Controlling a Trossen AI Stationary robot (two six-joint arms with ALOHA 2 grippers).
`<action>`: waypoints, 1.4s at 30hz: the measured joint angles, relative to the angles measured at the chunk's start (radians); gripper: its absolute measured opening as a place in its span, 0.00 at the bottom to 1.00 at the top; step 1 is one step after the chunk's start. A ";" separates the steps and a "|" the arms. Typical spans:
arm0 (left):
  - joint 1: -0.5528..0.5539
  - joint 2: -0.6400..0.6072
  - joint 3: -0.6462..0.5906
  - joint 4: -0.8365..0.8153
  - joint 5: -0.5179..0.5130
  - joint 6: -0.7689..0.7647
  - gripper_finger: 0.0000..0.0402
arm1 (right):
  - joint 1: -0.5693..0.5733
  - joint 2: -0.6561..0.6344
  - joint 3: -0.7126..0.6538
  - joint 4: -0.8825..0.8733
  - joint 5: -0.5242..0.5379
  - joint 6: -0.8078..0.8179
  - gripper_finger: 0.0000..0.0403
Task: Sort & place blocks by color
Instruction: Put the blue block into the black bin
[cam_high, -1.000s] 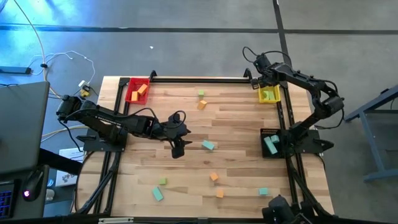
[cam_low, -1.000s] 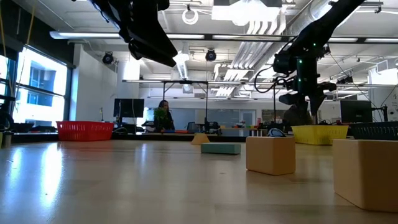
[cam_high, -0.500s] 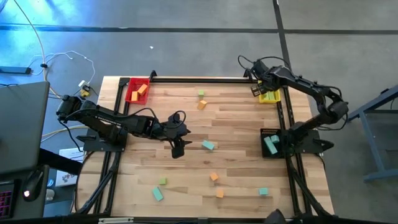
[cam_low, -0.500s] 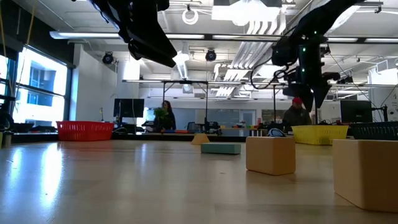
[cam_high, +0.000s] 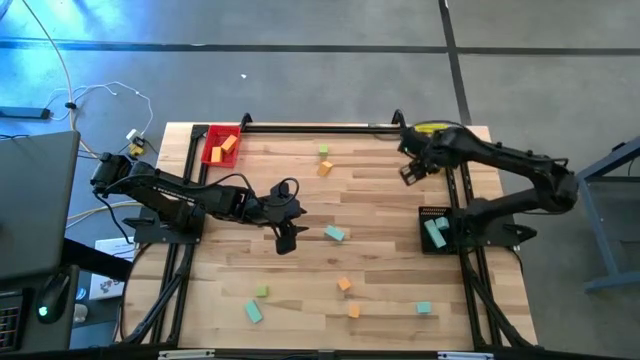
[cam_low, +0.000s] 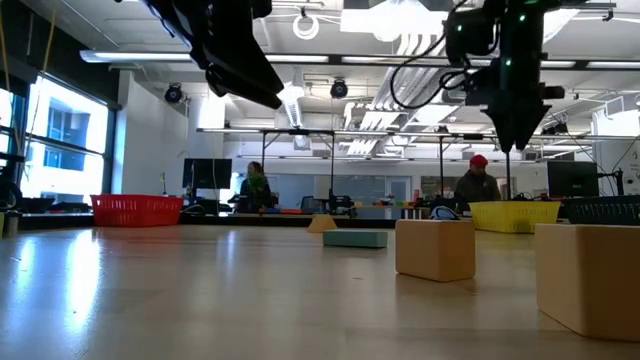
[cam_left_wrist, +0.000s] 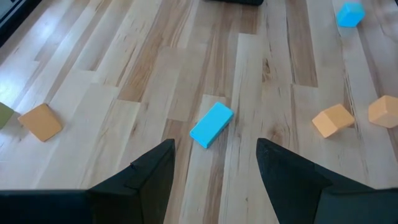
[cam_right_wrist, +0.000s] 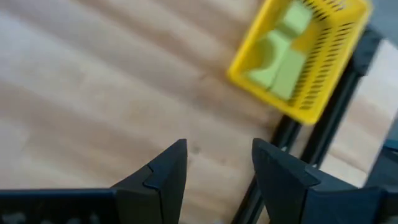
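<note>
Reaching over mid-table, left gripper (cam_high: 287, 238) jaws open above teal block (cam_high: 335, 234), right gripper (cam_high: 409, 172) jaws open, empty.

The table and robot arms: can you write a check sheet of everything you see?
Surface: wooden table, bare between blocks.
Job's things: orange, green and teal blocks scattered; teal bar lies ahead of the left gripper; green blocks in the yellow tray; orange ones in the red tray; teal in the black tray.
Clutter: nothing seen.
Grippers: left gripper open, empty, mid-table; right gripper open, empty, near the yellow tray.
Cables: wires on the floor.
Surroundings: people behind.
</note>
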 joint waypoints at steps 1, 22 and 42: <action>0.000 0.000 0.000 -0.002 0.000 0.000 0.53 | 0.035 -0.008 0.000 -0.012 -0.012 0.017 0.42; 0.000 0.000 0.000 -0.002 0.000 0.000 0.53 | 0.662 -0.032 0.000 -0.032 -0.243 0.223 0.42; 0.000 0.000 0.000 -0.006 0.016 -0.050 0.53 | 1.077 -0.008 0.000 -0.024 -0.383 0.646 0.44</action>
